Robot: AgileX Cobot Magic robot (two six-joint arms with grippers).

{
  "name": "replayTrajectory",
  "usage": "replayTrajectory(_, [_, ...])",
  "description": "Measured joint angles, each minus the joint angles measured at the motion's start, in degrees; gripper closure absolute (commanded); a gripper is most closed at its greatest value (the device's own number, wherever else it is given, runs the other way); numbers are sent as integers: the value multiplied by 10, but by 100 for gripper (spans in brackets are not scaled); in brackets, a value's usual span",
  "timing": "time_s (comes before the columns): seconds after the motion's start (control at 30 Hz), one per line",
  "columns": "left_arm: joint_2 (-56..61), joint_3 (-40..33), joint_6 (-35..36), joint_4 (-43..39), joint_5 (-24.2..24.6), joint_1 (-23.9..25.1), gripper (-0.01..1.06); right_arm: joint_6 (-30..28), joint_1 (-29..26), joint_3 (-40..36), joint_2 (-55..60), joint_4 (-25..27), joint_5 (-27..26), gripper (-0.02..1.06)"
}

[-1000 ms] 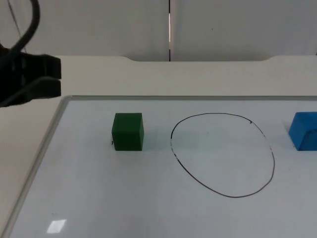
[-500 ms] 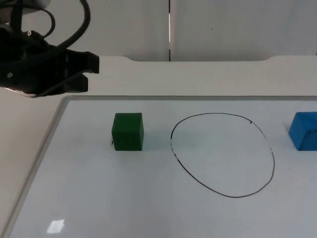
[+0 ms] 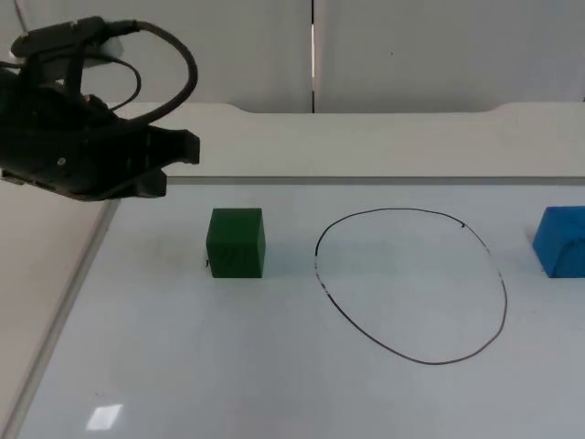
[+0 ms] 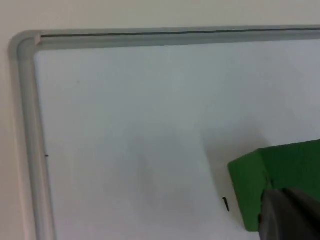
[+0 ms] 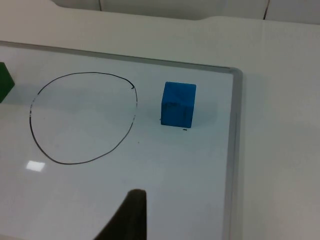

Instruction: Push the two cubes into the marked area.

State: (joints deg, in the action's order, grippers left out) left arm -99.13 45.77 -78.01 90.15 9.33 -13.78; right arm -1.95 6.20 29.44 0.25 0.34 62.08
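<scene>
Top view: a whiteboard (image 3: 274, 384) with a grey frame lies flat on the desk (image 3: 366, 142). A hand-drawn black oval outline (image 3: 411, 285) sits on the board, right of its middle. The green cube (image 3: 236, 242) stands on the board left of the outline, near it but fully outside the line. The blue cube (image 3: 559, 240) stands on the board right of the outline, also outside it, partly cut off by the picture's edge.

Left gripper (image 3: 178, 160): above the board's far left corner, up-left of the green cube and apart from it, not touching. Two dark finger ends point toward the board's middle with no gap between them; the jaws are shut.

Left wrist view: the board's rounded frame corner (image 4: 25, 45), bare white surface, and the green cube (image 4: 280, 185) close to the dark fingertip (image 4: 290, 215), which overlaps its lower edge in the picture. A small black mark (image 4: 226, 203) sits on the board just beside the cube.

Right wrist view: the blue cube (image 5: 178, 104) just beside the outline (image 5: 82, 117), between the line and the board's frame (image 5: 232, 150). A sliver of the green cube (image 5: 5, 82) lies on the outline's other side. A dark fingertip (image 5: 127, 217) of the right gripper stands over the board, well apart from the blue cube; the state of its jaws cannot be told.
</scene>
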Motion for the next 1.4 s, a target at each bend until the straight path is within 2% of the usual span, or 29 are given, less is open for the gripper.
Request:
replayTrajectory(0.6, [-100,48,0,1,-24,0,105,0,0,0,0,0,0,-1])
replayTrajectory(0.8, [-138,66,0,1,2,0,105,0,0,0,0,0,0,-1])
replayTrajectory(1.4, [-179,86,0,11,38,0,105,0,0,0,0,0,0,-1])
